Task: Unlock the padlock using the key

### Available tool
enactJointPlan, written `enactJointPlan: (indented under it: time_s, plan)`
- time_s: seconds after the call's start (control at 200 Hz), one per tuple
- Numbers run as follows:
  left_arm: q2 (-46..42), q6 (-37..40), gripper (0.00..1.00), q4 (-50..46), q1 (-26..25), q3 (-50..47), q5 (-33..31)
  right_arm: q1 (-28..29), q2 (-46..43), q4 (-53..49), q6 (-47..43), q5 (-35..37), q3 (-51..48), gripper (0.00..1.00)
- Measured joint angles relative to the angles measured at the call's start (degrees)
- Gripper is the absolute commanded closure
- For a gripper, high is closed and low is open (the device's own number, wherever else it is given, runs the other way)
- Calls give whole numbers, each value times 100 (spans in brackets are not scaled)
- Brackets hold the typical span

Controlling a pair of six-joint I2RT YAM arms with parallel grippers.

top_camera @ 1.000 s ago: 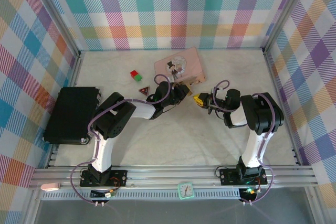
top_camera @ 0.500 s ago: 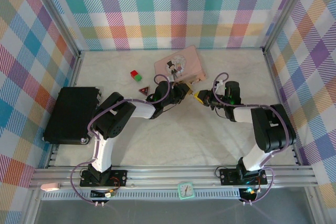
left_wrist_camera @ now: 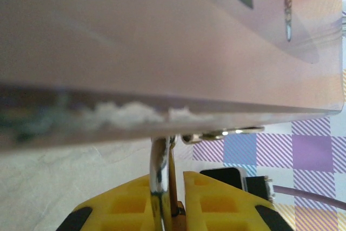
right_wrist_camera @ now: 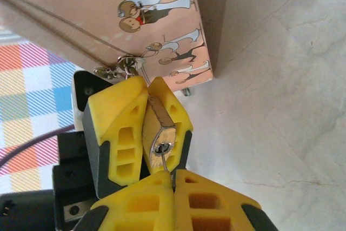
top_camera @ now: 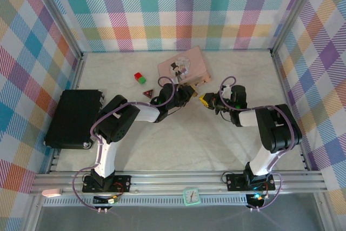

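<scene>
a pink tin (top_camera: 184, 66) lies near the middle of the table's (top_camera: 189, 139) far edge, with a red and a green block (top_camera: 139, 77) and a red triangle (top_camera: 148, 93) to its left and a black box (top_camera: 73, 117) by the left edge. the tin's wall stands right over the work, its gold clasp (left_wrist_camera: 224, 132) just beside the fingers. the padlock (right_wrist_camera: 160, 128) is a small brass block at the tin's near corner, off the table, grasped by the left gripper (right_wrist_camera: 147, 93). the right wrist view shows its keyhole end facing the right gripper (right_wrist_camera: 173, 179), which is clenched on the slim key (right_wrist_camera: 164, 163), tip at the keyhole. the left wrist view gives the other end: the silver shackle (left_wrist_camera: 160, 166) rising between the yellow pads to the tin's edge.
</scene>
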Motion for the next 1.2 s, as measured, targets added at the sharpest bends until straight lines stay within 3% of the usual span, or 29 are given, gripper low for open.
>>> enactJointPlan:
  time_s: [0.155, 0.3, 0.87, 1.2]
  plan:
    - [0, -2, 100, -9, 33, -2, -98, 0, 402, 752, 800, -114, 0, 100]
    - [0, -7, 100, -22, 42, -2, -133, -2, 564, 1073, 935, -199, 0, 100]
    - [-151, -297, 100, -291, 107, -2, 4, -24, 603, 1097, -623, -614, 144, 100]
    - [-151, -243, 100, -291, 114, 0, 195, -22, 382, 411, -1364, -667, 188, 100]
